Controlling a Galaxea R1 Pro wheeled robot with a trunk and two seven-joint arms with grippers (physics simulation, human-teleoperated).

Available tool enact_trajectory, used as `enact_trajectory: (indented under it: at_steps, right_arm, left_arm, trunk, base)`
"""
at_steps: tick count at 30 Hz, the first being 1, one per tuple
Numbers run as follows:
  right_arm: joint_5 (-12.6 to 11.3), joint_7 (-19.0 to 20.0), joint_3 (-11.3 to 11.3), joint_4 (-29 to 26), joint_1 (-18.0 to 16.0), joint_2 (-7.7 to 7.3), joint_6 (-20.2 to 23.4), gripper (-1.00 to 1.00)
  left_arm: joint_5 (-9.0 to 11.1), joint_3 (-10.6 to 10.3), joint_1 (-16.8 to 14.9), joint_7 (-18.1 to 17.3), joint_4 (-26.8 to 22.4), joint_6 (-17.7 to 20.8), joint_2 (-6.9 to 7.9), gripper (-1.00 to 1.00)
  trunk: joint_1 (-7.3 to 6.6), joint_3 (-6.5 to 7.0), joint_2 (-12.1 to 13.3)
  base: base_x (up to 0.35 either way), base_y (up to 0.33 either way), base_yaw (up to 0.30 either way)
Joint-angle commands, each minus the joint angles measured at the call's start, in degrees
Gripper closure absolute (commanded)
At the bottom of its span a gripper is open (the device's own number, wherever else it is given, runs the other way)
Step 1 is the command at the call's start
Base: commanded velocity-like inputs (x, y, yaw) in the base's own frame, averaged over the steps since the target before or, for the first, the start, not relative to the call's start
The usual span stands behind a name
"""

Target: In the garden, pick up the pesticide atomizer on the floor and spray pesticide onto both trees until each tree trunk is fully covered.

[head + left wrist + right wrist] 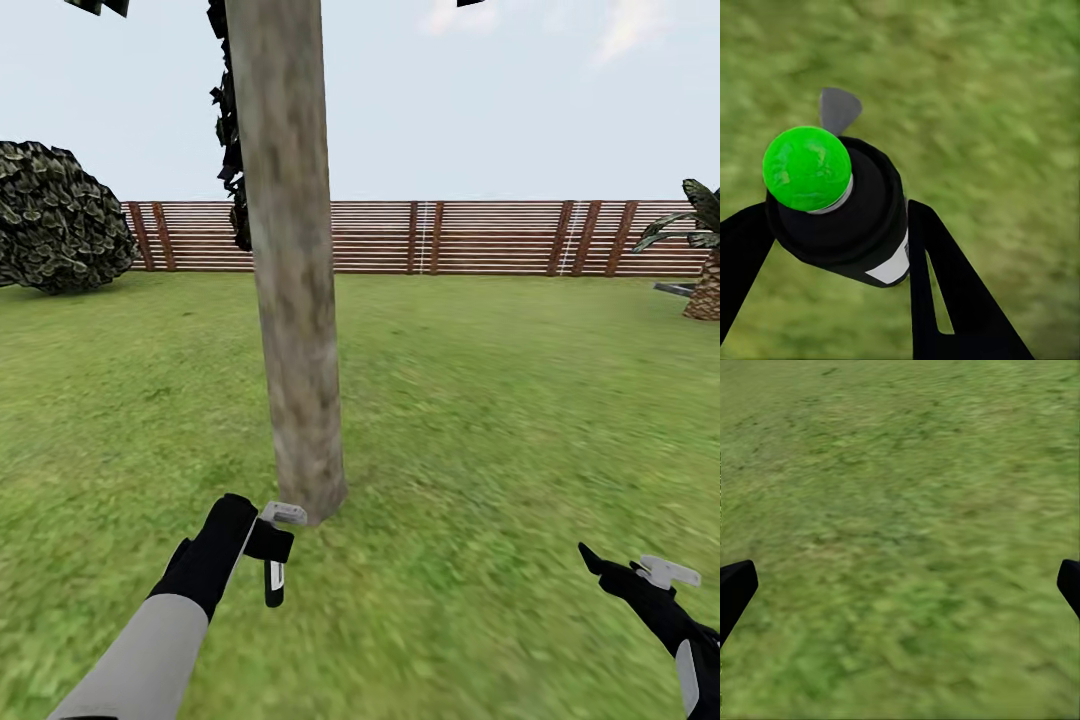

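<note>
Black left claw (840,247) clamps the near-black, white-labelled pesticide atomizer (847,217) at lower centre; right claw (900,592) gapes wide over grass.

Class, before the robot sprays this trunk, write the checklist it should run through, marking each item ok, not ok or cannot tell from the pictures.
1. Spray bottle gripped by left gripper: ok, a finger on each side.
2. Tree trunk close ahead of the bottle: ok.
3. Nozzle aimed at the trunk: cannot tell.
4. Right gripper free and off to the side: ok, open over grass.
5. Trunk already covered with spray: cannot tell.
</note>
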Motion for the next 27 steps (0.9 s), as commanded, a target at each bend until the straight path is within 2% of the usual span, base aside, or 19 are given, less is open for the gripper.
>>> enact_trajectory:
  at_steps: [1,8,23,27]
  right_arm:
    - [0.0,0.0,0.0,0.0,0.0,0.0,0.0,-1.0]
    - [0.0,0.0,0.0,0.0,0.0,0.0,0.0,-1.0]
    - [0.0,0.0,0.0,0.0,0.0,0.0,0.0,-1.0]
    - [0.0,0.0,0.0,0.0,0.0,0.0,0.0,-1.0]
  left_arm:
    - [0.0,0.0,0.0,0.0,0.0,0.0,0.0,1.0]
    - [0.0,0.0,0.0,0.0,0.0,0.0,0.0,1.0]
    - [0.0,-0.2,0.0,0.0,0.1,0.0,0.0,1.0]
    - [-0.1,-0.2,0.0,0.0,4.1,0.0,0.0,1.0]
  trunk:
    - [0.0,0.0,0.0]
    - [0.0,0.0,0.0]
    - [0.0,0.0,0.0]
    - [0.0,0.0,0.0]
  base:
    - [0.275,0.182,0.0]
    - [0.213,0.132,0.0]
    - [0.01,0.004,0.0]
    - [0.0,0.0,0.0]
